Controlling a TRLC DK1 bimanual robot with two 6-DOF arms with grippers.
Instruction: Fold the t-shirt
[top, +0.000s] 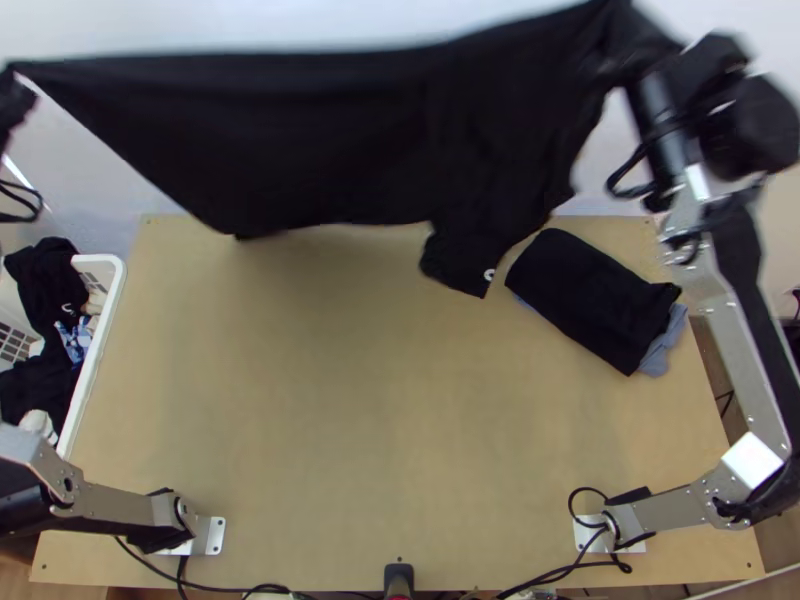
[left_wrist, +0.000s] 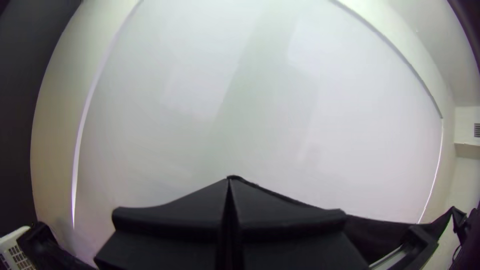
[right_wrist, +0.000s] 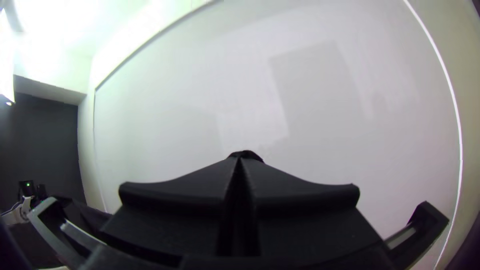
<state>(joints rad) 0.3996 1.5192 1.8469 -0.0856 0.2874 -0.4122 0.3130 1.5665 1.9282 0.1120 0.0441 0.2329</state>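
Observation:
The black t-shirt (top: 330, 130) hangs in the air above the table's far edge, stretched between both grippers, with a lower part dangling near a folded black cloth. At the top view's left edge, my left gripper (top: 14, 88) holds one upper corner. My right gripper (top: 645, 52) grips the other end at the upper right. In the left wrist view, the left gripper (left_wrist: 229, 181) is closed, and the t-shirt (left_wrist: 370, 234) runs off to one side. The right gripper (right_wrist: 240, 159) is pressed together in its wrist view, a bit of t-shirt (right_wrist: 247, 154) behind its tips.
The folded black cloth (top: 595, 300) lies on the table's right side, over a blue-grey cloth (top: 660, 348). A white basket (top: 98, 350) with clothes stands at the left edge. Bare wooden table (top: 350, 400) spans the middle.

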